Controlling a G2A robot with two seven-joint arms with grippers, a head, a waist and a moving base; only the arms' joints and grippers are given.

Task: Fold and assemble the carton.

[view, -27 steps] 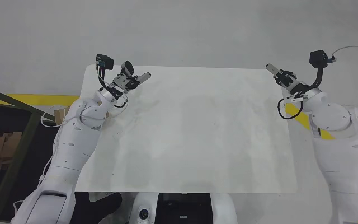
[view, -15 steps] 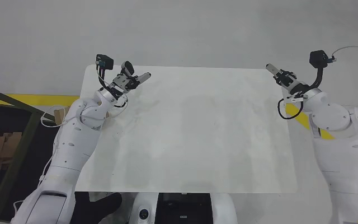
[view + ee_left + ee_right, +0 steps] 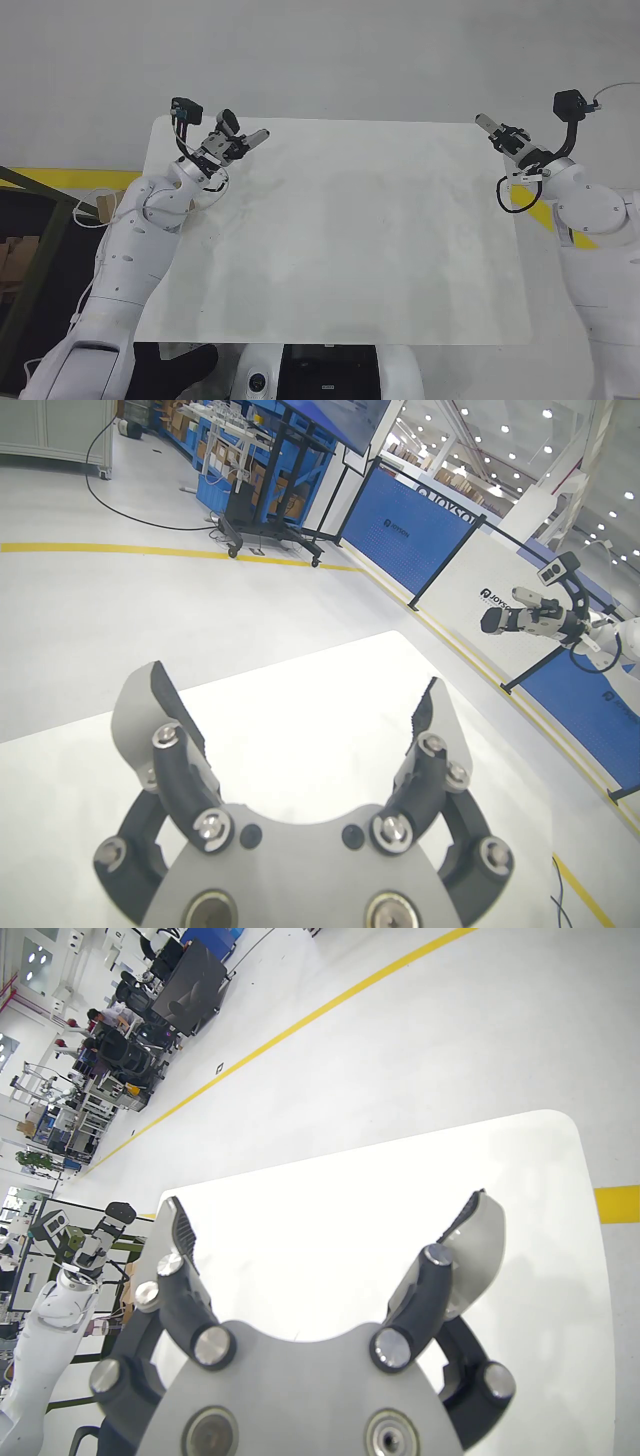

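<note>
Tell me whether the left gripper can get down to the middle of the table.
Probably yes: the left gripper hangs open over the table's far corner, and the right gripper is off at the other far corner.

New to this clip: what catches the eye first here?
The big white table takes up the middle of the top view. The left tool hangs over its far left corner, jaws wide open. The right tool, also open, hangs at the far right corner, and both point out over the tabletop.
</note>
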